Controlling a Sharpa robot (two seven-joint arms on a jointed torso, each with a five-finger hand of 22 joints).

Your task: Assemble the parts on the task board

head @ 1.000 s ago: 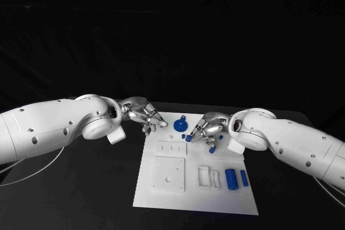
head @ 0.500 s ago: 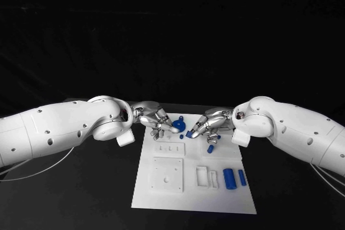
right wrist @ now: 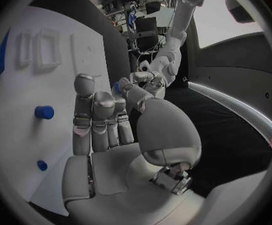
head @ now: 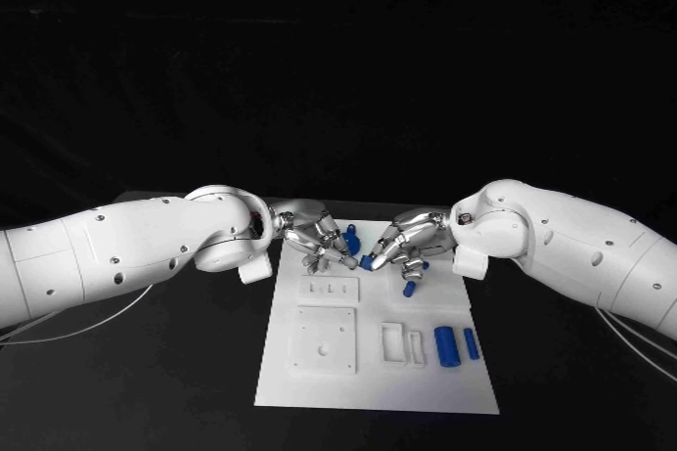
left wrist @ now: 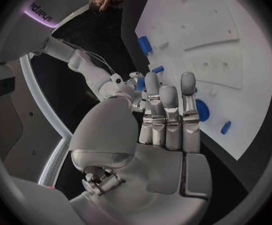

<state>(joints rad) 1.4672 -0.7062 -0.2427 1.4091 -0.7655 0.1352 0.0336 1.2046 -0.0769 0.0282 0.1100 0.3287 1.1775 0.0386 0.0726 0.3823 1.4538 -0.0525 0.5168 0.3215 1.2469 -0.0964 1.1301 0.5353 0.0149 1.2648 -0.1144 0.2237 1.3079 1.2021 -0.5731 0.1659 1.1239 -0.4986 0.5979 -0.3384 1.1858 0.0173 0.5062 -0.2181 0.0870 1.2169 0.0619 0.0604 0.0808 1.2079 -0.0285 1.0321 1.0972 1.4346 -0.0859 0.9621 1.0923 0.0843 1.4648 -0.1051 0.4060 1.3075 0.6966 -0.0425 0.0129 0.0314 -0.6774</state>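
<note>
The white task board lies in the middle of the black table. At its far end stands a round blue part, also seen as a blue disc. My left hand has its fingers stretched out side by side right next to that disc, with nothing in its grasp. My right hand is on the disc's other side and pinches a small blue part between thumb and fingertips, well above the board. A blue peg stands just in front of the right hand.
Nearer me on the board are a small white block, a larger white square plate, a white frame and two blue cylinders lying side by side. A tiny blue piece sits beyond the disc.
My left hand has moved right, in over the board, up to the round blue part. My right hand has stayed at the small blue part. The camera has shifted a little.
</note>
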